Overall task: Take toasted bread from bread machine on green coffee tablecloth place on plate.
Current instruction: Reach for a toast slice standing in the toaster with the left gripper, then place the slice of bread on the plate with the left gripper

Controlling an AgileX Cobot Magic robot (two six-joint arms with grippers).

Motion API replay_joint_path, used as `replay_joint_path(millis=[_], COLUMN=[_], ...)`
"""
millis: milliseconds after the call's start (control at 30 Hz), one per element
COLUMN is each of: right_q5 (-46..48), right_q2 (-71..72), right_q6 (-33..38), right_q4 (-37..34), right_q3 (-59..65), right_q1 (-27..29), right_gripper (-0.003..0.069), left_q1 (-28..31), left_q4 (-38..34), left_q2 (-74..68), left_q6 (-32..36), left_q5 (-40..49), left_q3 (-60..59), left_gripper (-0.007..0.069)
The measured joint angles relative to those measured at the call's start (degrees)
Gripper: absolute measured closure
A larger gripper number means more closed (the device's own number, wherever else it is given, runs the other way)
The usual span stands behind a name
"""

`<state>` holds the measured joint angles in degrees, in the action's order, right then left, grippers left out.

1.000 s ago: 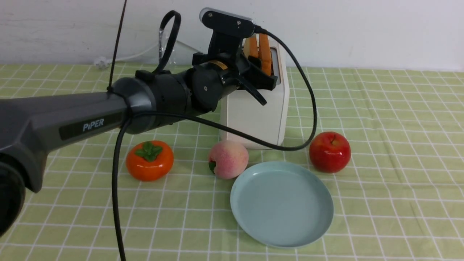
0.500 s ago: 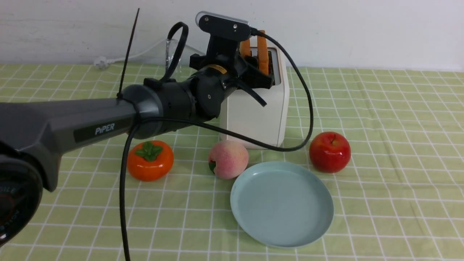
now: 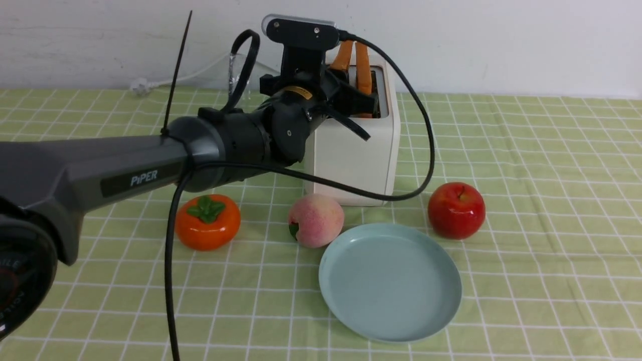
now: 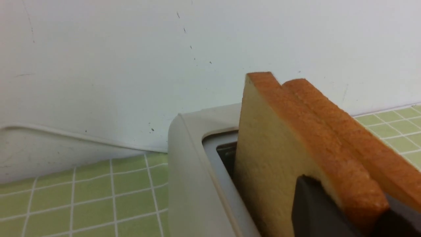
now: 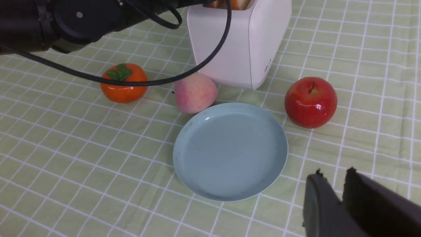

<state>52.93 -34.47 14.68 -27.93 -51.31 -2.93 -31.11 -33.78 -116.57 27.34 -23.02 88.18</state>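
In the bread machine (image 3: 353,155), two toasts (image 3: 363,70) stand roughly upright, one seemingly clamped by the left jaws (image 4: 348,210).

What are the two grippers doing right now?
Left gripper: closed on a slice of toast, which is in the toaster.
Right gripper: fingers slightly apart, holding nothing.
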Motion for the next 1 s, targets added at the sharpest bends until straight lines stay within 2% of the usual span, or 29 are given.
replay_joint_path(millis=[200,333,567,600,633,700,733,800,900,1000], right_q5=[-0.35,-1.46,-1.10,-0.16,0.48,3.03,3.28,6.35,8.44,9.24], right_q2=[0.00,0.00,0.00,0.00,0.00,0.00,0.00,0.29,1.73,3.81], right_q6=[0.06,1.11,2.48,2.75,2.81,2.86,2.86,2.86,2.86,2.86], right_q4=[0.00,-0.27,-2.94,-3.41,-3.52,-3.73,-3.82,-3.87,-3.87,-3.77], right_q3=[0.00,0.00,-0.89,-1.50,-1.81,-2.60,-2.61,-2.68,-2.68,-2.68], right_q1=[0.00,0.00,0.00,0.00,0.00,0.00,0.00,0.00,0.00,0.00], right_gripper=[0.0543,0.0543,0.0561,0.0585,0.0595,0.0643,0.0643,0.0675,0.0678,0.0676], left_q1=[0.00,0.00,0.05,0.05,0.05,0.05,0.05,-0.17,-0.97,-1.34], left_q4=[-0.48,-2.78,-8.71,-8.84,-8.84,-8.78,-8.78,-8.52,-7.98,-7.98], left_q2=[7.11,14.82,26.12,28.17,28.81,30.11,30.11,29.07,25.04,20.74], left_q6=[0.25,1.54,5.08,4.63,4.05,0.43,0.05,-4.30,-6.44,-7.09], left_q5=[-1.63,2.54,29.06,37.88,41.31,53.70,55.79,66.07,70.97,70.47], left_q3=[0.00,0.00,0.00,0.00,0.00,0.05,0.07,0.11,0.11,0.11], left_gripper=[0.0538,0.0538,0.0538,0.0538,0.0538,0.0538,0.0538,0.0538,0.0538,0.0538])
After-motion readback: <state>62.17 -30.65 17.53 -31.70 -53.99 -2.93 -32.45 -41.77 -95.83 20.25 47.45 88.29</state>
